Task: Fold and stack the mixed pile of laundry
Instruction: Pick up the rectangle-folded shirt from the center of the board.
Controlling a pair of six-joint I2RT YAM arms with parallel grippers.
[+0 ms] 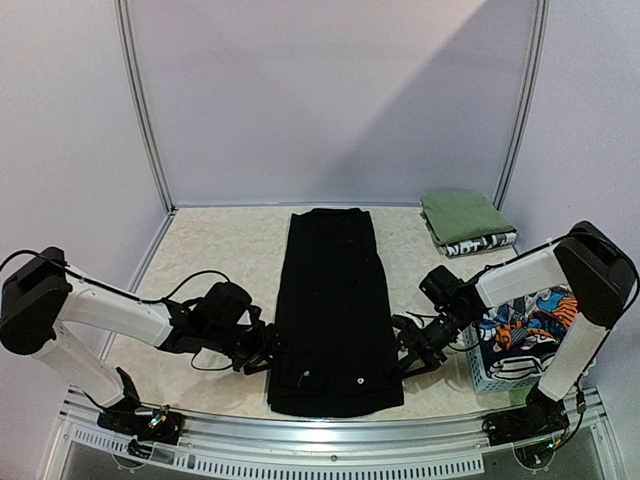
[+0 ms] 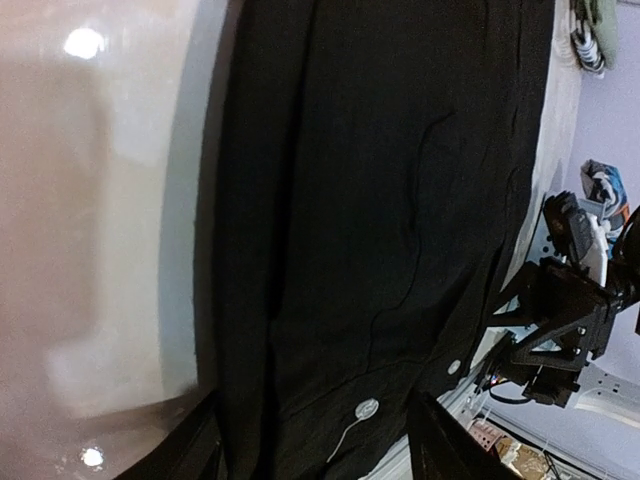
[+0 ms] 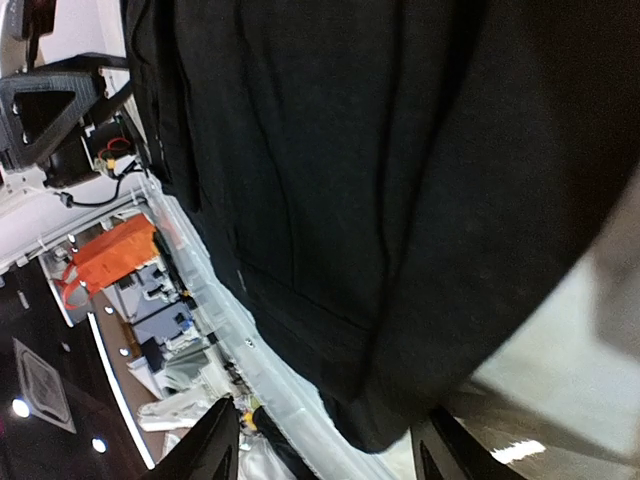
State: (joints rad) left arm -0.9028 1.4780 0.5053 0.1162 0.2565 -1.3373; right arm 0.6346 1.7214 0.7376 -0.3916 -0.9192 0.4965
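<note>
A large black garment lies flat as a long strip down the middle of the table, its hem near the front edge. My left gripper is low at its left lower edge, open, and the left wrist view shows the black cloth and a white button between the spread fingers. My right gripper is at the right lower edge, also open, with the garment's corner between its fingers. An orange-blue-white cartoon-print piece lies in the basket.
A pale blue lattice basket stands at the front right beside the right arm. A folded olive-green cloth rests on a black-and-white printed piece at the back right. The table's metal front rail runs just below the hem.
</note>
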